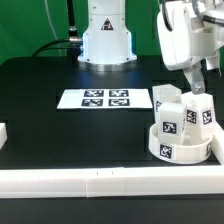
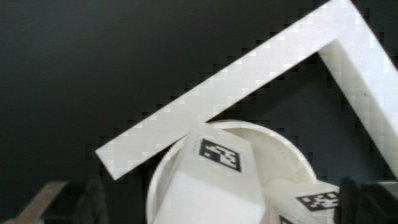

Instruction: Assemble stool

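Observation:
The white round stool seat (image 1: 181,150) lies at the exterior view's right, with a tag on its side wall. Three stubby tagged legs stand upright on it: one at the back (image 1: 165,99), one in front (image 1: 171,122) and one on the right (image 1: 199,110). My gripper (image 1: 201,80) hangs just above the right leg, open and holding nothing. In the wrist view the seat (image 2: 205,185) and a tagged leg (image 2: 320,198) lie between my dark fingers (image 2: 54,205), which stand wide apart at the picture's edges with the gripper (image 2: 217,208) open.
The marker board (image 1: 105,98) lies flat in the middle of the black table. A long white rail (image 1: 100,181) runs along the front edge, and its corner (image 2: 240,85) shows in the wrist view. The arm's white base (image 1: 106,40) stands at the back.

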`<state>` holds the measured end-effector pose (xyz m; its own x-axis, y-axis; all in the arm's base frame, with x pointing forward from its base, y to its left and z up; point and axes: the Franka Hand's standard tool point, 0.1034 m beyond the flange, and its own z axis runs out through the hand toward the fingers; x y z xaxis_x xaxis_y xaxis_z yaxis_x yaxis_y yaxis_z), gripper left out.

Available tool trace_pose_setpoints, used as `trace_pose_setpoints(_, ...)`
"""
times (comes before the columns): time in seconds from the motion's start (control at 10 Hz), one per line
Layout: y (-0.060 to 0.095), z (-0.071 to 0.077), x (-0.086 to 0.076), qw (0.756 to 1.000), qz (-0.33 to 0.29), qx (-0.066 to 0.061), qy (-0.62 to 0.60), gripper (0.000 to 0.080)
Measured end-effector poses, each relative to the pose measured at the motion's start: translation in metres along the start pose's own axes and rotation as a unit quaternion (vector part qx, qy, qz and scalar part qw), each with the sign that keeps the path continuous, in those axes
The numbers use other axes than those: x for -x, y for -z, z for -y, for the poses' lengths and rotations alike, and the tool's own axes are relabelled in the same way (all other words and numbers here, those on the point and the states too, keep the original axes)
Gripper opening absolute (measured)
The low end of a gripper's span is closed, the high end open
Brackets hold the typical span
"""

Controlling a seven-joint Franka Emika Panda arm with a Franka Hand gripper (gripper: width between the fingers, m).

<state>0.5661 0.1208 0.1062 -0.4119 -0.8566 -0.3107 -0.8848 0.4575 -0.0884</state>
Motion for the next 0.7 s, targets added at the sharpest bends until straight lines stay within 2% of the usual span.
trace_pose_setpoints(0.1,-0.001,-0.001,0.000,0.998,-0.002,0.002,0.055,0.0649)
trace_pose_setpoints(0.2,-0.005,-0.003,0.001,0.992,-0.010,0.011,0.122,0.0649)
trace_pose_setpoints(0.3,-0.006,-0.005,0.006,0.981,-0.018,0.028,0.189,0.0649)
trace_pose_setpoints(0.5,-0.002,0.002,0.019,0.928,-0.024,0.040,0.370,0.0649)
trace_pose_setpoints(0.7,-0.003,0.004,0.020,0.885,-0.020,0.041,0.463,0.0649)
